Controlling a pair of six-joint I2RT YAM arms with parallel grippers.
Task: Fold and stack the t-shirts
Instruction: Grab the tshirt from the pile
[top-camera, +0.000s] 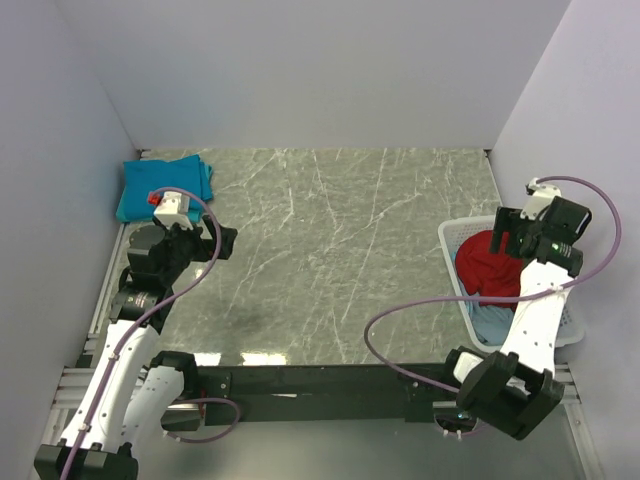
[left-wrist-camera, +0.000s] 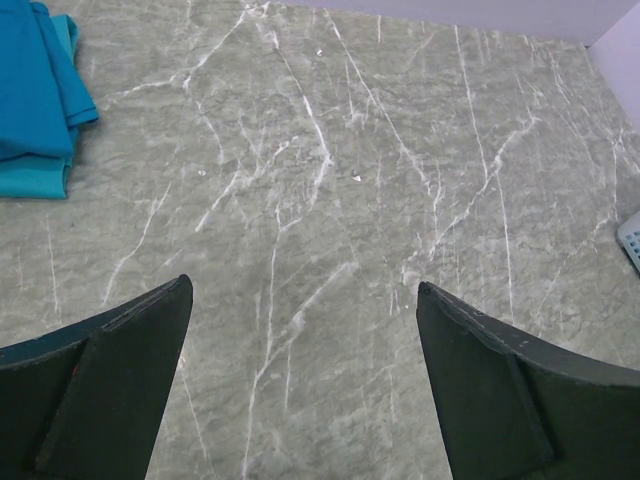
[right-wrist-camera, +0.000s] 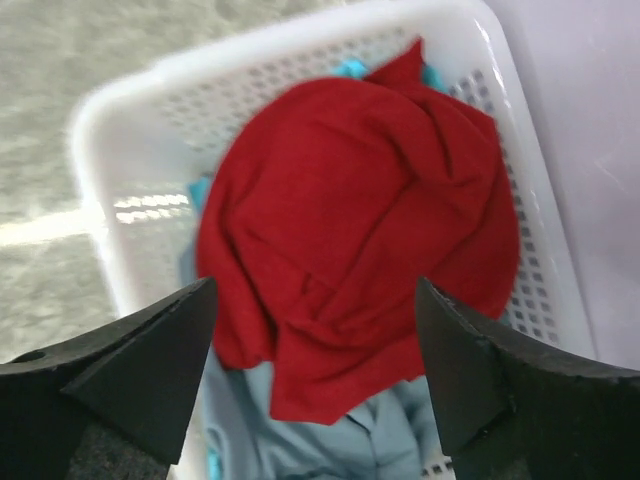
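Over white lattice basket (right-wrist-camera: 300, 42), poising wide-open right fingers (right-wrist-camera: 500, 390), probably to grab crumpled red cloth t-shirt (right-wrist-camera: 360, 220); holding left fingers (left-wrist-camera: 100, 390) open.

The table (top-camera: 340, 250) was grey-green marble veined with thin white lines, and the walls (top-camera: 300, 70) were a plain pale lilac-white. The folded shirts (left-wrist-camera: 30, 80) showed 2 shades, a deeper teal-blue and a lighter turquoise. The basket (right-wrist-camera: 130, 110) was white with a lattice of small holes, and in it were a plain bright red shirt (right-wrist-camera: 350, 230), a dusty grey-blue shirt (right-wrist-camera: 330, 440) and scraps of turquoise cloth (right-wrist-camera: 350, 68).
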